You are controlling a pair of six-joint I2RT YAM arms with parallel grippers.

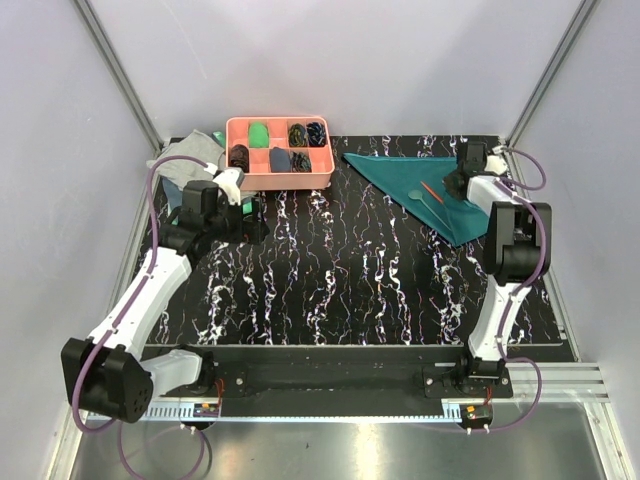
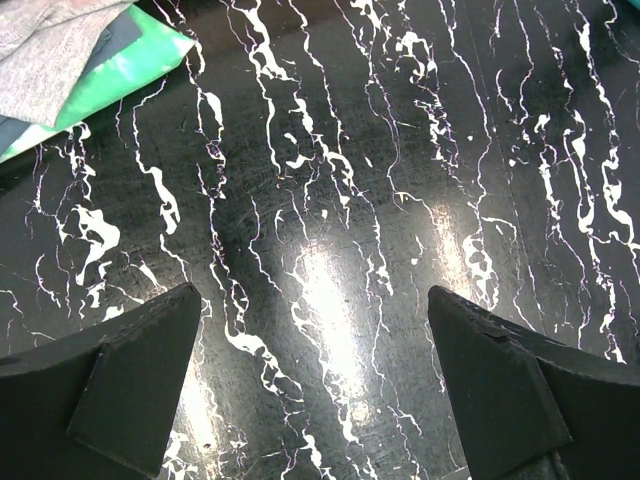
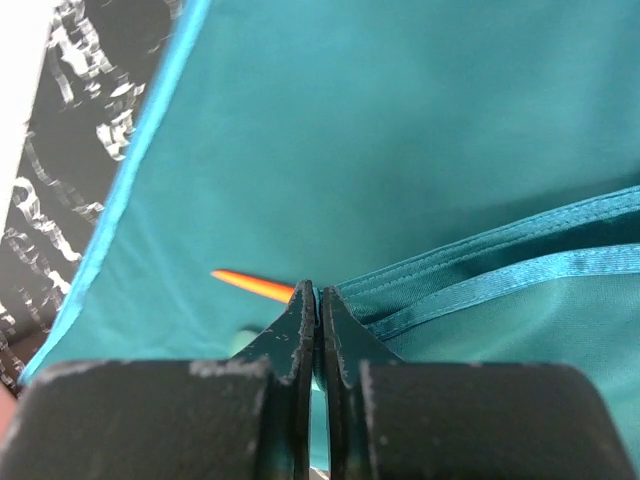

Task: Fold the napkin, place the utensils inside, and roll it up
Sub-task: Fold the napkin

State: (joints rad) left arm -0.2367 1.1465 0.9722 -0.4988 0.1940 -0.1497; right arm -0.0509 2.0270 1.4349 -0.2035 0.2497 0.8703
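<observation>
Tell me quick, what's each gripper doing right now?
Left gripper: open, holding nothing.
Right gripper: closed at the hem of the napkin; whether it pinches cloth cannot be told.

Bright overhead light glares off the glossy table (image 2: 330, 290); images stay fairly sharp.
</observation>
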